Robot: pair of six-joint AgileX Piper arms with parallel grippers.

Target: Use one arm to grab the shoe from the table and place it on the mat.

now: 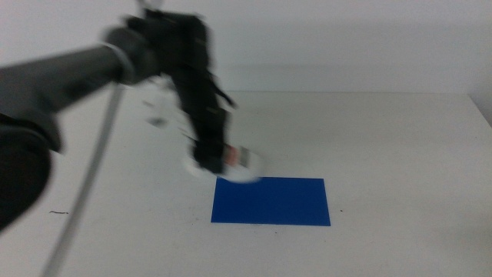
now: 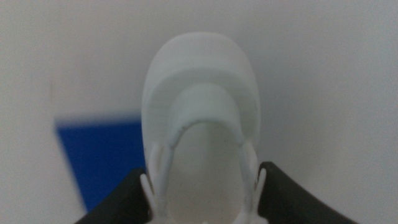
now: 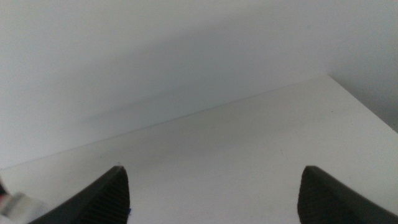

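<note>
Reaching in from the left side, the left arm [image 1: 69, 65] is stretching across the white table [image 1: 400, 154] with its left gripper [image 1: 213, 163] pointing down just beside the far left corner of the blue mat [image 1: 270, 201]. It's gripping the little white shoe [image 1: 242, 164], jaws clamped on either side of it, and the wrist cam is showing that pretty clearly: the shoe [image 2: 200, 118] is sitting between the two dark jaws with its rounded end sticking out past them, and a slice of the mat [image 2: 102, 155] is showing underneath off to one side. From the overhead view the shoe is hanging right at the mat's far edge near that left corner, a bit of red showing on it next to the jaws; everything there is blurry, so I can't tell if it's touching the mat or the table. The right gripper [image 3: 214, 193] is waiting off to the side with its jaws spread wide apart, looking over bare tabletop toward the table's edge.
</note>
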